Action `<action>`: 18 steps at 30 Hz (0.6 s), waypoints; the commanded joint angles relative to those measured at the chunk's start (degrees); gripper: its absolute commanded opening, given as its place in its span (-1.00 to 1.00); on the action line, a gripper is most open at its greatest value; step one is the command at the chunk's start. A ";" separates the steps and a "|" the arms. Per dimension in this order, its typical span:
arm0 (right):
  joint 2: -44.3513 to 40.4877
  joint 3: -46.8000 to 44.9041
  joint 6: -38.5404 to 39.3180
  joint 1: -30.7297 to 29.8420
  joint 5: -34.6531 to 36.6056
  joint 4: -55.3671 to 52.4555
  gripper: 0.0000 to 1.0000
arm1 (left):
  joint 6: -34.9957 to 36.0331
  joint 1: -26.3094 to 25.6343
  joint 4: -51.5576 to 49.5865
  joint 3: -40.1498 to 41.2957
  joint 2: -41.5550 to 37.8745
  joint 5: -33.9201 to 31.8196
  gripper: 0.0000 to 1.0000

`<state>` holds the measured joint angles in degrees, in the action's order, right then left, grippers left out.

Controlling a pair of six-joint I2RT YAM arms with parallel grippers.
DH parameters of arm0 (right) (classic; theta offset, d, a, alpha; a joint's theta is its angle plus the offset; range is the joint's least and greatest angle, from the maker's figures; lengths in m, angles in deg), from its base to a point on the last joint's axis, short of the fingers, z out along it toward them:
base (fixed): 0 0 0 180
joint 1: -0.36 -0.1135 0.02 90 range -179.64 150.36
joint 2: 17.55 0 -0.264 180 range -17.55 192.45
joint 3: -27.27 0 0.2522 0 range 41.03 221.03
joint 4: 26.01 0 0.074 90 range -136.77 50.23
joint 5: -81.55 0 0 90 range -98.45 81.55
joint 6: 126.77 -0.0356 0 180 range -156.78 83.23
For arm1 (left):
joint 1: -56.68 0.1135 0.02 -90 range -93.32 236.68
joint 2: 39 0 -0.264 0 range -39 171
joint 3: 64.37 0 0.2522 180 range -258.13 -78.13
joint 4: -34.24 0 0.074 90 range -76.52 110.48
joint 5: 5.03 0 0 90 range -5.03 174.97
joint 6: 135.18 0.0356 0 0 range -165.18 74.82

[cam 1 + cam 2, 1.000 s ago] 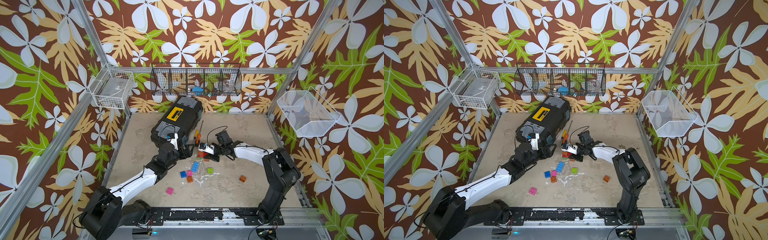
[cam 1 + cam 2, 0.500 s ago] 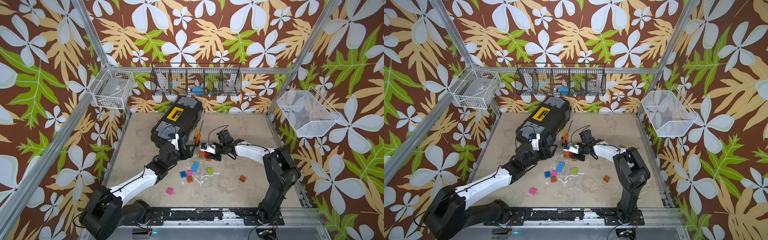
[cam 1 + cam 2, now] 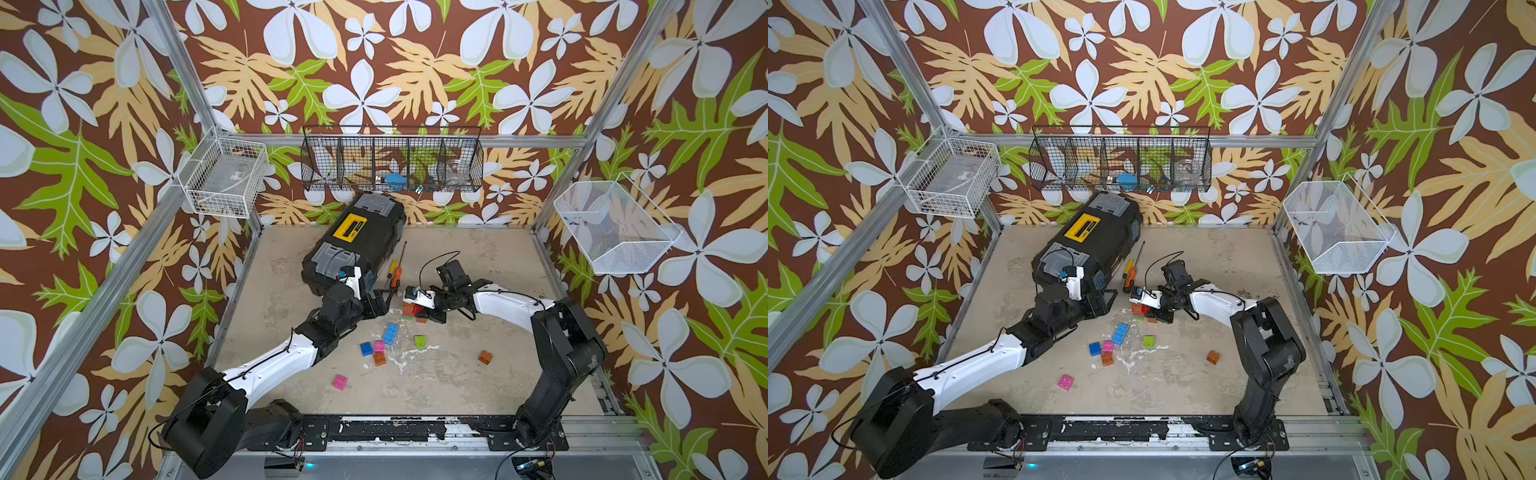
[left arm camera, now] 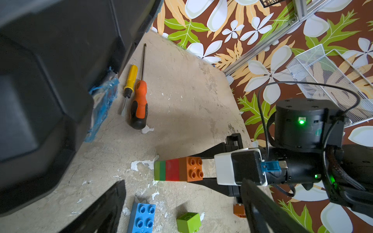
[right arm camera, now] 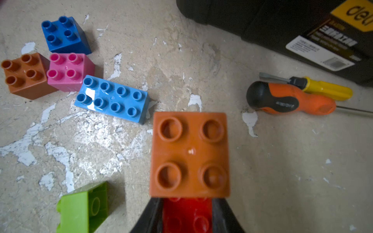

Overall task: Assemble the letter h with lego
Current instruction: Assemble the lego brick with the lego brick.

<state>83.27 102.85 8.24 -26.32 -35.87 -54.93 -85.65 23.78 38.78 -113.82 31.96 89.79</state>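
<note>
Brown wallpaper (image 3: 374,62) with white flowers and green and tan leaves covers the walls, framed by aluminium posts (image 3: 180,62). The beige floor (image 3: 478,266) is scuffed and chipped. A white basket (image 3: 224,195), black basket (image 3: 357,160) and mesh basket (image 3: 623,249) hang on them.

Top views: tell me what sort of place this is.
Probably a robot test cell, not a home: an aluminium frame walled with floral paper, a left arm and right arm bolted to a front rail, and lego scattered on a worn tabletop.

Orange brick (image 5: 189,154) at black fingers (image 5: 147,217)
</note>
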 commanded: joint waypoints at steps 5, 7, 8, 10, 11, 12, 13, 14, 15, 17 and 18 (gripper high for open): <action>-5.12 -1.76 -6.67 0.03 -0.14 3.04 1.00 | 0.30 -0.05 -0.93 -1.12 0.36 -0.25 0.86; -6.89 -2.60 -9.62 -0.04 0.12 4.75 1.00 | 0.39 -0.05 -1.34 -1.85 0.83 0.07 0.86; -7.70 -3.14 -11.29 0.02 0.41 5.73 0.99 | 0.39 -0.05 -1.69 -2.29 1.19 0.10 0.85; -10.33 -5.35 -15.04 0.12 1.79 9.07 1.00 | 0.54 -0.05 -2.13 -3.43 2.16 0.62 0.82; -11.85 -6.56 -18.33 0.12 3.18 11.40 1.00 | 0.65 -0.05 -2.44 -4.01 2.69 0.94 0.80; -13.80 -7.91 -22.89 0.06 6.01 14.45 0.99 | 0.97 -0.05 -2.72 -4.73 3.26 1.36 0.78; -15.80 -9.10 -28.96 0.06 9.47 17.38 0.99 | 1.61 -0.14 -3.03 -5.46 4.09 2.04 0.76; -17.40 -9.89 -35.48 0.07 14.24 19.40 0.99 | 2.06 -0.14 -3.55 -6.24 4.81 2.50 0.75; -19.01 -10.17 -44.64 0.10 20.91 20.36 0.99 | 2.71 -0.14 -4.64 -7.32 5.78 2.88 0.73; -20.51 -7.17 -61.39 0.24 33.64 12.63 0.99 | 4.13 -0.14 -7.10 -9.41 7.62 3.47 0.73; -20.57 -4.54 -71.26 0.58 38.48 3.71 0.99 | 4.74 -0.14 -8.29 -10.34 8.53 3.51 0.73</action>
<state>63.71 95.02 -33.27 -26.19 -16.78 -43.49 -83.71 23.67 34.00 -122.45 39.11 91.78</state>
